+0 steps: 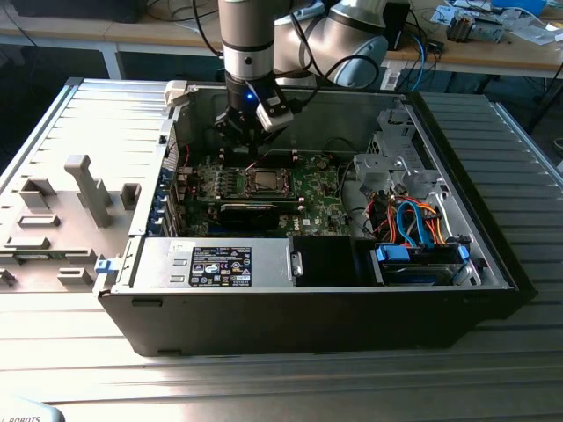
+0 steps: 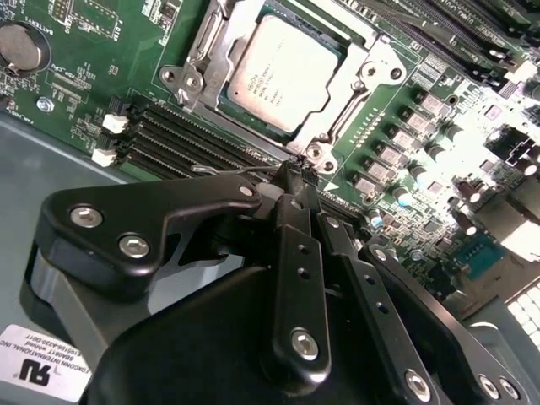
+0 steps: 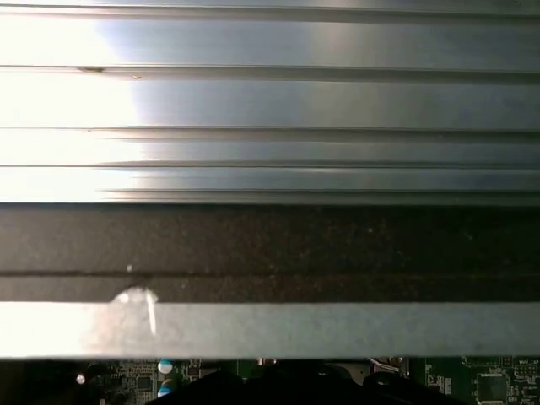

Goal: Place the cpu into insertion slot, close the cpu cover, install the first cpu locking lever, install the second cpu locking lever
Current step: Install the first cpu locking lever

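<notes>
The cpu (image 2: 283, 72) lies flat in the insertion slot (image 1: 264, 181) on the green motherboard, its pale metal top showing. The silvery cpu cover (image 2: 375, 63) lies down around it, framing the chip. My gripper (image 2: 291, 171) sits just beside the socket's corner, its black fingers (image 2: 297, 253) drawn together by the end of a thin wire locking lever (image 2: 228, 169) that sticks out sideways above the black memory slots. In the exterior view the gripper (image 1: 249, 141) hangs low inside the open computer case, just behind the socket.
The black case wall (image 1: 308, 308) rings the board. A power supply (image 1: 220, 264) sits at the front, with a drive cage and coloured cables (image 1: 413, 224) on the exterior view's right. Grey fixtures (image 1: 88, 189) stand on the ribbed table on its left.
</notes>
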`<action>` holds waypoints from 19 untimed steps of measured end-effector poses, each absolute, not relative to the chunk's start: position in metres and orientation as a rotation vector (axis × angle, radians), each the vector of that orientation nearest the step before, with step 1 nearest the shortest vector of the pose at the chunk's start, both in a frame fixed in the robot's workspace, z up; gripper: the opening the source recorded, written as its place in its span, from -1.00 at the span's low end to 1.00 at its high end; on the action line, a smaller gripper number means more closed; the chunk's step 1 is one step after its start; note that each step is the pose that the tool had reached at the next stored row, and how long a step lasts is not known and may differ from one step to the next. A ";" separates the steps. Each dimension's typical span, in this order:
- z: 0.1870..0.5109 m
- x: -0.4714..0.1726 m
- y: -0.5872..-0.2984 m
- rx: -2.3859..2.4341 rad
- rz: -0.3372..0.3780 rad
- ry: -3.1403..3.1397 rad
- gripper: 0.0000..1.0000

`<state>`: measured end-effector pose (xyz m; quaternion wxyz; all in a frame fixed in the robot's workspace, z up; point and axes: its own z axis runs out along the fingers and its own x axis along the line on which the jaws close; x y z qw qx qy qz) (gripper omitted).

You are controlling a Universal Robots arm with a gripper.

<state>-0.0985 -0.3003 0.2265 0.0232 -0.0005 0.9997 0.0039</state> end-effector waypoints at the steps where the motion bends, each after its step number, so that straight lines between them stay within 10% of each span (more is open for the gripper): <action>1: 0.226 -0.099 -0.300 -0.003 0.012 3.095 -0.79; 19: 0.218 -0.099 -0.296 -0.009 0.014 3.095 -0.79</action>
